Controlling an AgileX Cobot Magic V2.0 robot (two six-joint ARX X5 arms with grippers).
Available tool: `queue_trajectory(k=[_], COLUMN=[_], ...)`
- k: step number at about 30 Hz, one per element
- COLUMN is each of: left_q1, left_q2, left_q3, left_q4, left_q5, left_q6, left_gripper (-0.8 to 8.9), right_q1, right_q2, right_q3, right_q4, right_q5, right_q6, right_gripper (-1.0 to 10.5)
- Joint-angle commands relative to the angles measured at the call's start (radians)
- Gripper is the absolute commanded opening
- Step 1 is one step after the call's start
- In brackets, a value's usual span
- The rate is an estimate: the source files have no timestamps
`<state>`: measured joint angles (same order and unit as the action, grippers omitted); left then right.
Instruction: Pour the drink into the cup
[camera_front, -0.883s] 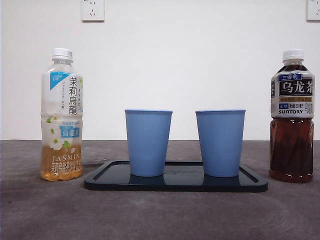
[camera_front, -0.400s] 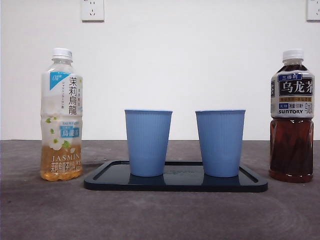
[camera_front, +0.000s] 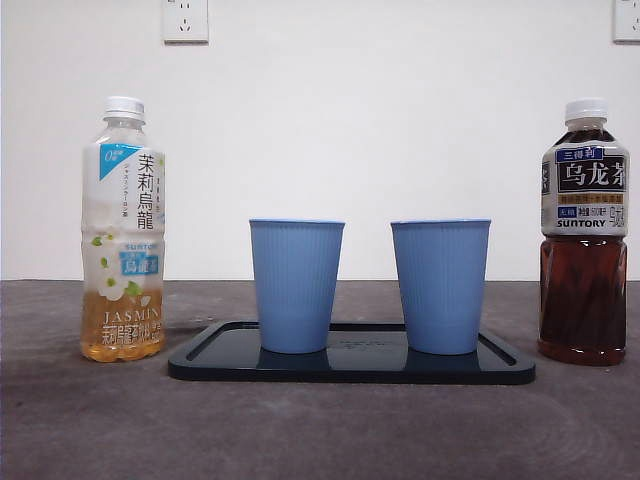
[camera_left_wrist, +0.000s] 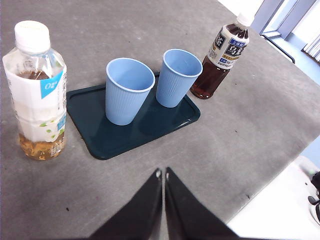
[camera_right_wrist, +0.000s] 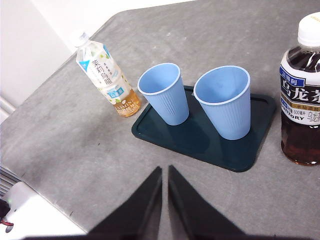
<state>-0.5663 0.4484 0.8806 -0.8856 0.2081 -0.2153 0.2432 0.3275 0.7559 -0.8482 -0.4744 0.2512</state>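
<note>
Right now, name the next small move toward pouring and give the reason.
Probably open the left gripper and reach for the jasmine tea bottle. Both grippers are shut and hold nothing, both bottles are capped and upright, and both blue cups look empty on the tray.

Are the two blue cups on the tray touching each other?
Apart. The front view shows white wall between the left cup and the right cup; both stand upright on the tray.
</note>
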Motion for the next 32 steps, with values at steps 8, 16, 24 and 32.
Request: queue_trajectory(k=[8, 16, 24, 32], left_q1=[0.022, 0.289, 0.443, 0.457], left_q2=[-0.013, -0.124, -0.313, -0.445], left_q3=[0.006, -0.140, -0.523, -0.789], left_q4=[0.016, 0.129, 0.470, 0.632], left_q5=[-0.002, -0.002, -0.002, -0.045], left_q6=[0.018, 0.046, 0.069, 0.145], left_gripper=[0.07, 0.07, 0.07, 0.07], right_q1=[0.005, 0.005, 0.005, 0.005], right_q2=[0.002, 0.002, 0.002, 0.002], right_q3=[0.011, 0.011, 0.011, 0.011], right_q4=[0.011, 0.011, 0.011, 0.011], right_q5=[0.001, 0.001, 0.001, 0.001], right_q6=[0.003, 0.003, 0.003, 0.003], right_gripper=[0.2, 0.2, 0.2, 0.2])
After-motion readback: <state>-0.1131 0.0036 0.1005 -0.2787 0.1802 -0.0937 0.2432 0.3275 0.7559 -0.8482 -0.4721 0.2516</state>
